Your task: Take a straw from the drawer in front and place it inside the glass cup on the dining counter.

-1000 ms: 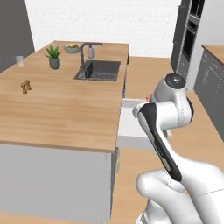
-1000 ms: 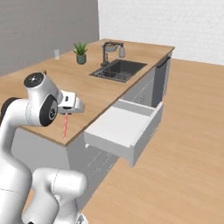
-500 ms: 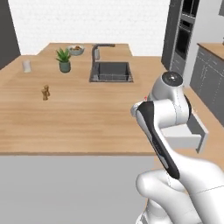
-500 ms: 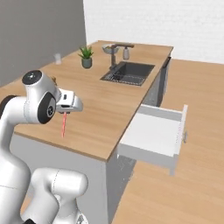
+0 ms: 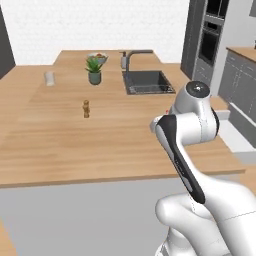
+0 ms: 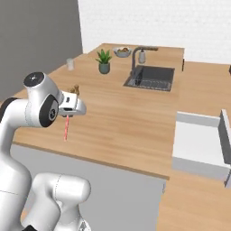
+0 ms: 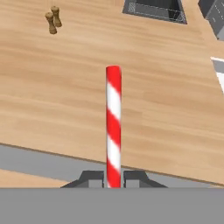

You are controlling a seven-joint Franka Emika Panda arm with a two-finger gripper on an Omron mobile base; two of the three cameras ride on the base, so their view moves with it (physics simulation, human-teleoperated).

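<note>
My gripper [image 7: 113, 179] is shut on the upper end of the red-and-white striped straw [image 7: 113, 127], which points out over the wood-plank dining counter [image 7: 170, 100]. From the right base view the straw [image 6: 66, 128] hangs down from the gripper [image 6: 68, 116] above the counter's near edge [image 6: 122, 124]. The small clear glass cup [image 5: 49, 78] stands at the far left of the counter [image 5: 75, 140], well away from the gripper; it is also the cup [image 6: 70, 64] left of the plant. The open drawer [image 6: 198, 144] with its white inside juts out to the right.
A potted plant [image 5: 94, 70] and a pair of small wooden shakers [image 5: 86, 109] stand between the cup and me. A sink with a tap [image 5: 147, 81] and a bowl [image 5: 97, 57] lie further back. Dark cabinets and an oven [image 5: 207, 40] rise at the right.
Both base views have swung: the base moved, so the counter now lies broadside in front and the open drawer has slid to the right. The straw stays held in the shut gripper.
</note>
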